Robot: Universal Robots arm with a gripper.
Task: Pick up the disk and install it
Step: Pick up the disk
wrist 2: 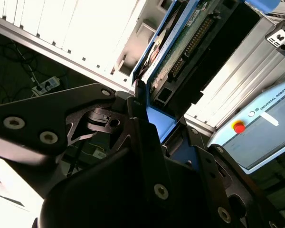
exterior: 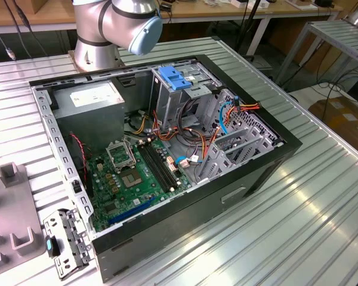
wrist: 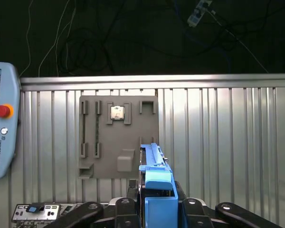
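Note:
My gripper (wrist: 157, 205) is shut on the disk (wrist: 154, 166), which stands on edge between the black fingers (wrist: 192, 205) in the first wrist view, its blue carrier rail facing the camera. It hangs above the ribbed metal table. In the second wrist view the disk (wrist 2: 190, 40) shows its green circuit board and connector row, with a blue rail (wrist 2: 162, 124) clamped in my gripper (wrist 2: 156, 130). The open computer case (exterior: 274, 156) lies on the table in the exterior view, with its tall metal drive cage and blue latch (exterior: 175, 78) at the back.
A grey fixture plate (wrist: 118, 142) lies on the table below the disk, holding a small chip (wrist: 116, 112). A teach pendant (wrist: 0, 133) lies beside it. In the case are a grey power-supply box (exterior: 92, 98), a green motherboard (exterior: 134, 179) and coloured cables (exterior: 227, 113). A metal bracket (exterior: 65, 241) lies outside.

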